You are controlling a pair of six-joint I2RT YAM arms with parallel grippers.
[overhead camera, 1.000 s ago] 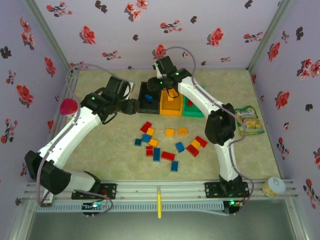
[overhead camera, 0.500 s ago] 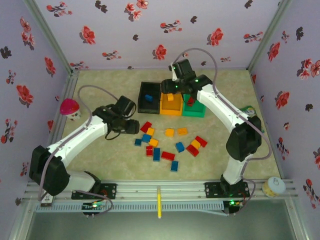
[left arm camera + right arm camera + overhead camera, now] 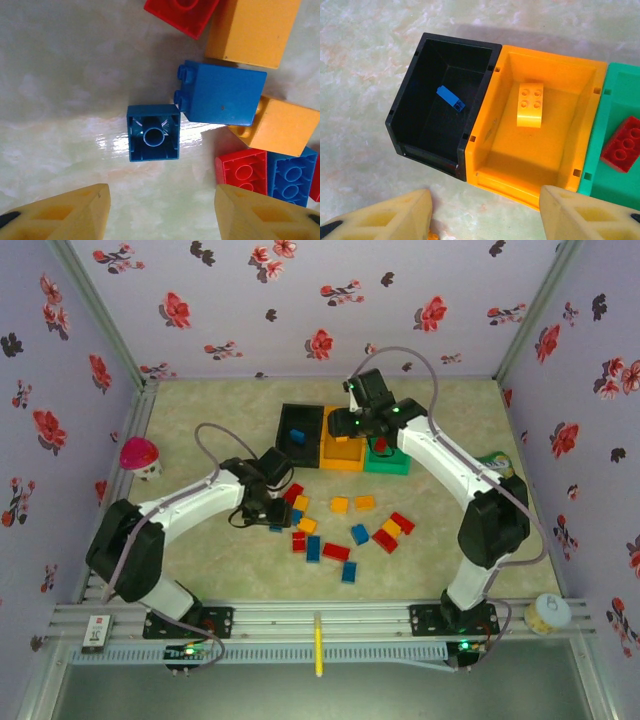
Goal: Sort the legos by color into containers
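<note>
Centre left, the left arm (image 3: 190,502) is stretched low, its left gripper (image 3: 161,191) held parted and empty just above a small upturned blue square plastic brick (image 3: 153,132) on the table (image 3: 60,75); upper centre, the bent right arm's (image 3: 450,460) right gripper (image 3: 485,192) is held parted, empty, over the black plastic bin (image 3: 400,115) and orange plastic bin (image 3: 487,120).

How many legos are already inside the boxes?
3. A blue brick lies in the black bin, a yellow brick in the orange bin, and a red brick in the green bin. The green bin is partly cut off, so more may be hidden.
</note>
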